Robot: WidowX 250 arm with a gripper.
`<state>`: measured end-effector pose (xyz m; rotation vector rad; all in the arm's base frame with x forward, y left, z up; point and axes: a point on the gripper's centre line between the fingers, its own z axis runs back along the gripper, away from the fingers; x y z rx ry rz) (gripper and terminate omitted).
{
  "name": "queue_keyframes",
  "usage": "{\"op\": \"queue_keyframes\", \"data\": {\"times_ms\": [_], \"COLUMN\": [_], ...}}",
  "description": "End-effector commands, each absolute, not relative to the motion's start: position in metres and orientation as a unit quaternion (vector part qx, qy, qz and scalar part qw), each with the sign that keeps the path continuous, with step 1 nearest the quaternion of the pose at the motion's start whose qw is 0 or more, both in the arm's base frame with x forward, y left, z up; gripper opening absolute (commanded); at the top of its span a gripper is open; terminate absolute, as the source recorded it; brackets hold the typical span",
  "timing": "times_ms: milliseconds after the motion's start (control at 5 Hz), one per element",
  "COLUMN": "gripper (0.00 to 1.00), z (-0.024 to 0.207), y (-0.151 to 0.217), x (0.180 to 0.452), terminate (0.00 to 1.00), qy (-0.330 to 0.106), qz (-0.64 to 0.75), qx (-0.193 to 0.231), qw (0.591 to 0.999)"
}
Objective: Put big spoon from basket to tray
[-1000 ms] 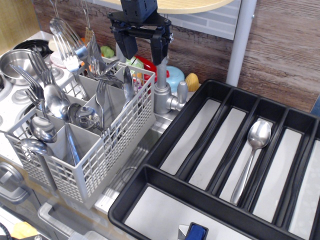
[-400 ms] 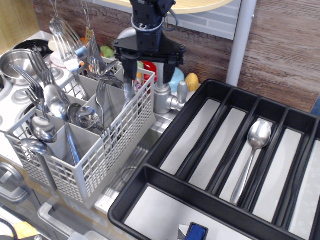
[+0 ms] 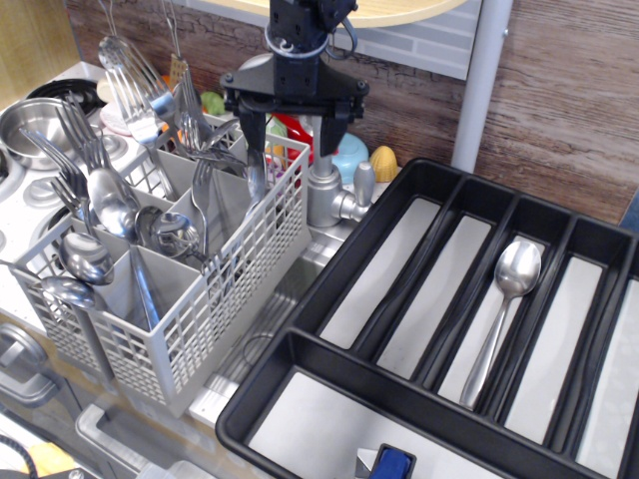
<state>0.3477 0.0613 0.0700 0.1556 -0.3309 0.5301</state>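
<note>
The light grey basket (image 3: 215,299) stands at the left with several forks and spoons upright in its compartments. A steel spoon with an elongated bowl (image 3: 257,168) stands bowl-up in the basket's rear right compartment. My gripper (image 3: 289,135) hangs open above that rear right corner. Its left finger (image 3: 250,128) is just above the spoon's bowl and its right finger (image 3: 326,135) is outside the basket over the faucet. The black tray (image 3: 329,364) fills the right side, and another big spoon (image 3: 504,309) lies in one of its long compartments.
A grey metal faucet (image 3: 337,198) stands between basket and tray. Colourful toys (image 3: 382,162) sit behind it by the wooden wall. A steel pot (image 3: 22,125) is at the far left. A white pole (image 3: 481,80) rises behind the tray. A blue object (image 3: 392,464) lies in the tray's front compartment.
The gripper came down and to the right over the basket's rear right corner, then rose slightly and shifted a little left. It stays open. The cutlery has not moved.
</note>
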Motion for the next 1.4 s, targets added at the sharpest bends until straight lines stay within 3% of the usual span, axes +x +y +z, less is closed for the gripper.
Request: {"op": "queue_keyframes", "data": {"times_ms": [0,1000,1200], "gripper": [1.0,1.0,0.0], "z": [0.084,0.043,0.042], "y": [0.072,0.1,0.099], "x": [0.349,0.354,0.352], "terminate": [0.0,0.0,0.0], "qy": [-0.199,-0.237,-0.236], "qz": [0.281,0.3,0.305], "qx": [0.078,0.023,0.027], "qw": [0.936,0.924,0.922]}}
